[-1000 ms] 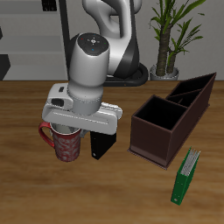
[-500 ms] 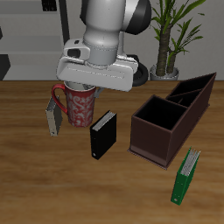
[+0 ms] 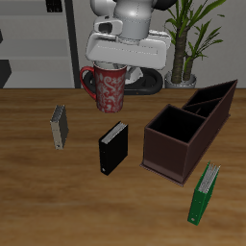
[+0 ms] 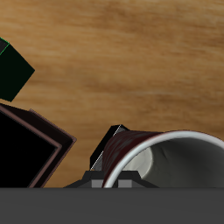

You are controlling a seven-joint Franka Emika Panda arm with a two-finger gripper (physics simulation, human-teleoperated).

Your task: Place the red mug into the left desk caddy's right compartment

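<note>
The red mug, speckled pale and white inside, hangs tilted in the air above the table's back part. My gripper is shut on its rim, and the fingertips are mostly hidden by the mug. The left desk caddy is a long dark maroon box lying apart from the mug. Its right compartment is the wide, low-walled square end nearest the table's front edge, and nothing shows inside it. The wrist view shows the mug's white rim close up and one corner of the caddy.
A black book stands between the mug and the caddy, below the mug; it also shows in the wrist view. A grey book stands farther off. A green book lies by the caddy's front. A potted plant stands behind.
My gripper has lifted the mug off the table, carrying it upward, toward the table's back and closer to the caddy. The grey book is now uncovered.
</note>
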